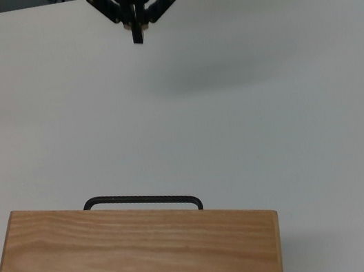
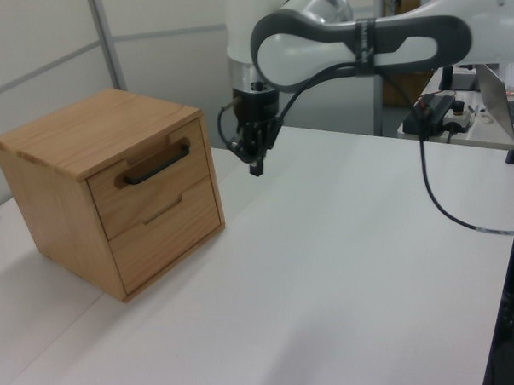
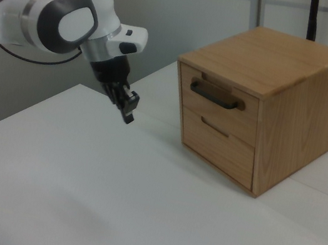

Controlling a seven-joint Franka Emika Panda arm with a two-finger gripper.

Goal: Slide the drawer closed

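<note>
The drawer [image 2: 131, 191] is the upper one in a light-wood cabinet [image 2: 88, 132], and its front panel sits flush with the cabinet face. Its black bar handle [image 2: 156, 166] also shows in the right view [image 3: 215, 96] and in the top view, where the handle [image 1: 142, 202] pokes out from under the cabinet top. My gripper [image 2: 256, 167] hangs above the white table, well clear of the cabinet, with its fingers pressed together and nothing between them. In the top view my gripper [image 1: 138, 37] is at the upper edge, and in the right view my gripper [image 3: 128, 116] is left of the cabinet.
A second drawer [image 3: 218, 141] without a bar handle sits below the first. The arm's black cable [image 2: 437, 210] loops over the white table [image 2: 329, 283]. Equipment and a power strip [image 2: 433, 112] stand at the left view's right, past the table.
</note>
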